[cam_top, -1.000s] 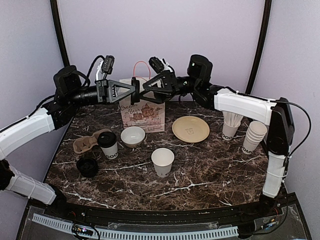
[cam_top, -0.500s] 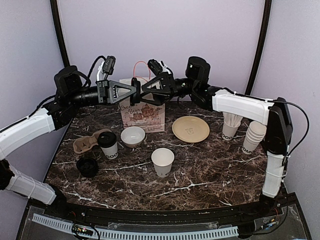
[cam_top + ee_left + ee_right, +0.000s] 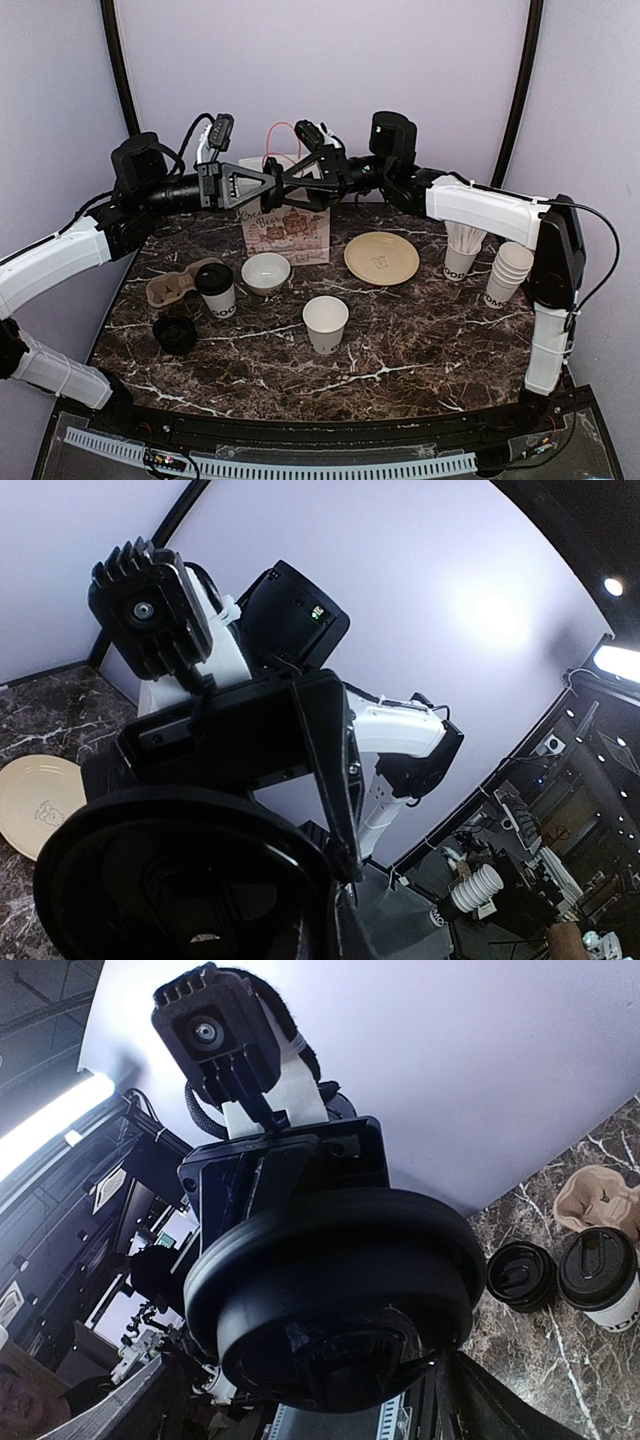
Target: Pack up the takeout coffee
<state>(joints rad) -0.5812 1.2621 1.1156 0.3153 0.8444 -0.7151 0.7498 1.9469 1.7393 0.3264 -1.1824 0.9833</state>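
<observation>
Right arm (image 3: 480, 210) is edging up-left, upper centre.
Left fingers (image 3: 258, 186) are clamping a black lid (image 3: 330, 1280); right fingers (image 3: 300, 175) are spread.

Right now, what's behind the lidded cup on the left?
The brown cup carrier sits just behind the lidded cup, reaching out to its left. The cup hides the carrier's right end, so whether it stands in a pocket or just in front cannot be told.

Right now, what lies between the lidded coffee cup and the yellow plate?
A white bowl sits between the lidded coffee cup and the yellow plate; the top external view shows it.
</observation>
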